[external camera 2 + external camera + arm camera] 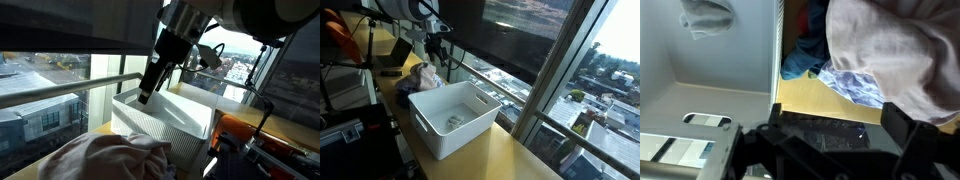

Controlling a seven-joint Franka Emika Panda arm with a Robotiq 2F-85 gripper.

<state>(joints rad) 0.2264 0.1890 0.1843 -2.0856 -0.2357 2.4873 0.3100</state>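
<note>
My gripper is open, with nothing between its two dark fingers. It hangs over the yellow table, between a white bin and a pile of clothes. The pile has a pinkish garment on top, with a blue cloth and a patterned cloth under it. A small grey cloth lies on the bin's floor. In both exterior views the gripper hovers beside the pile, close to the bin's end wall.
Big windows with metal rails run along the table's edge, with the city far below. Behind the robot are stands, cables and an orange object. A slanted window post rises beside the bin.
</note>
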